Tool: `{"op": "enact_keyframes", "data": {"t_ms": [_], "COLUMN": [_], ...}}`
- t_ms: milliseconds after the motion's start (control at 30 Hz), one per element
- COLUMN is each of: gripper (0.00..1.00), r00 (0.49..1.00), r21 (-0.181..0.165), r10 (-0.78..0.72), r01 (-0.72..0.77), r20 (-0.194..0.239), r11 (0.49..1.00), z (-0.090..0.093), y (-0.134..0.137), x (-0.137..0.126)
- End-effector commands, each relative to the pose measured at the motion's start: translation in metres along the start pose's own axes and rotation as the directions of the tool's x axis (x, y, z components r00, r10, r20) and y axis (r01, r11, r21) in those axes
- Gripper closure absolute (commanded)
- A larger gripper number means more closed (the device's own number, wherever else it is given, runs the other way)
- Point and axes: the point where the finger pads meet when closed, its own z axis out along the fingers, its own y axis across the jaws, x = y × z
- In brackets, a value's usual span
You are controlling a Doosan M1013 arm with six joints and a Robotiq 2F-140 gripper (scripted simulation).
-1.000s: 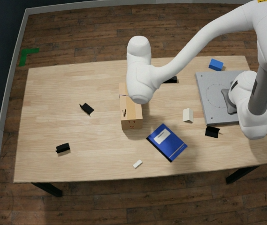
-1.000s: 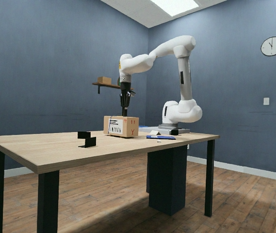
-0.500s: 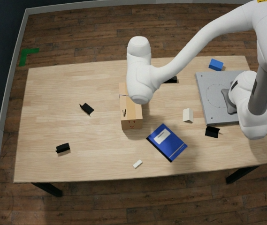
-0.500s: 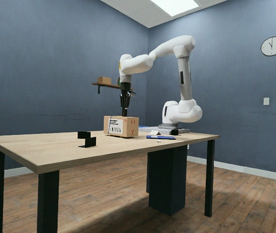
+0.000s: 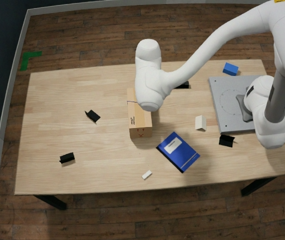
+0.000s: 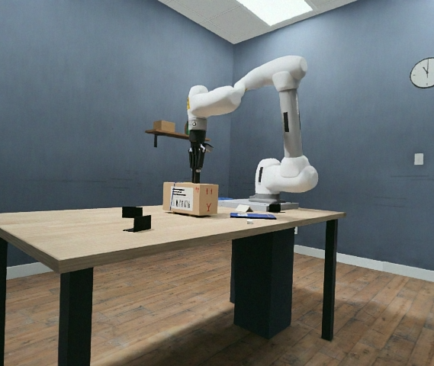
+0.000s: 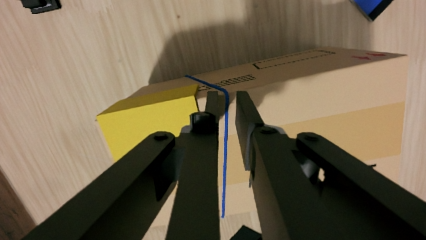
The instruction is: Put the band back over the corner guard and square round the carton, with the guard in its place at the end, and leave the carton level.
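The carton (image 5: 137,113) (image 6: 207,200) (image 7: 325,110) stands upright on the table and looks level. A yellow corner guard (image 7: 155,120) sits over the top edge at its left end in the wrist view; the arm hides it in the top view. The blue band (image 5: 131,101) (image 6: 172,197) (image 7: 225,150) crosses the carton's top and goes down the side, just beside the guard's inner edge, not over it. My gripper (image 6: 196,181) (image 7: 226,108) points down at the carton top. Its fingers stand narrowly apart, one on each side of the band, with a gap visible. Fingertip contact with the carton is unclear.
A blue notebook (image 5: 186,155) (image 6: 252,216) and a cream angled piece (image 5: 200,122) lie near the carton. Several black angled pieces, such as one at the left (image 5: 93,115), a blue block (image 5: 230,68) and a small white block (image 5: 147,174) lie around.
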Motion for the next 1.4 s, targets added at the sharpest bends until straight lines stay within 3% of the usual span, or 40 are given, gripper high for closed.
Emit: {"op": "enact_keyframes", "data": {"t_ms": [0,967,1000,1367], "gripper": [0.82,0.82,0.90,0.90], "r00": [1.000,1.000,1.000,1.000], "r21": [-0.001,-0.001,-0.001,-0.001], "r10": [0.000,0.000,0.000,0.000], "r01": [0.000,0.000,0.000,0.000], "r20": [0.001,0.001,0.001,0.001], "r11": [1.000,1.000,1.000,1.000], "z": [-0.0005,0.0002,0.0002,0.0002], "y": [0.0002,0.0002,0.0002,0.0002], "x": [-0.0004,-0.0004,-0.0004,-0.0004]}}
